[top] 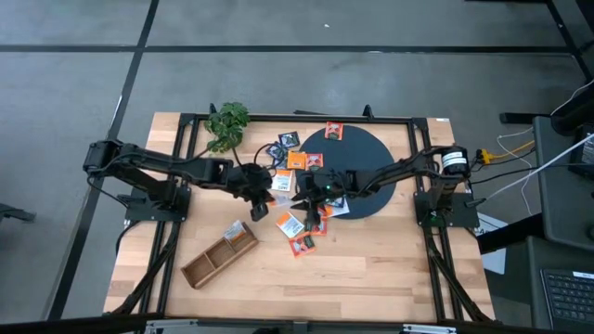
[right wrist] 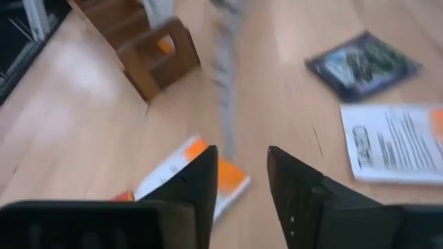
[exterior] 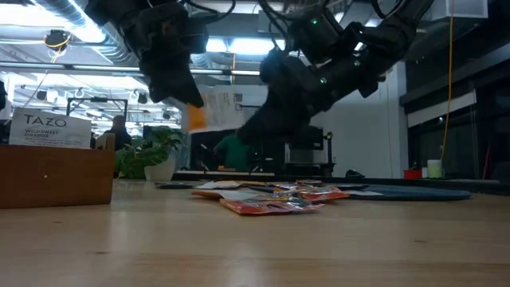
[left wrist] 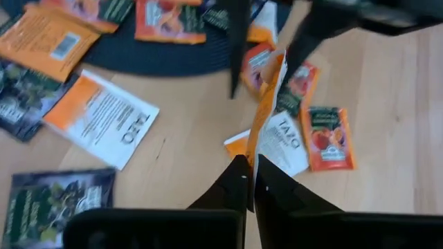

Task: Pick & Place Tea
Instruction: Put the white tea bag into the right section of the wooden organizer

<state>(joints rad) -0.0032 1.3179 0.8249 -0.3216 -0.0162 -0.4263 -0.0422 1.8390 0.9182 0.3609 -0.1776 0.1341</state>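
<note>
Left wrist view: our left gripper (left wrist: 249,181) pinches an orange-white sachet (left wrist: 266,104) edge-on above the table (left wrist: 387,97); right gripper (right wrist: 242,173) parted, empty. Thin edge hold; we judge it could slip.

The wooden table (top: 371,269) fills the middle of the high view. On it lie a dark round disc (top: 371,158) at the upper right, a wooden tray (top: 220,258) at the lower left, a green plant (top: 226,124) at the upper left, and small tea packets (top: 299,243) scattered near the middle.
</note>
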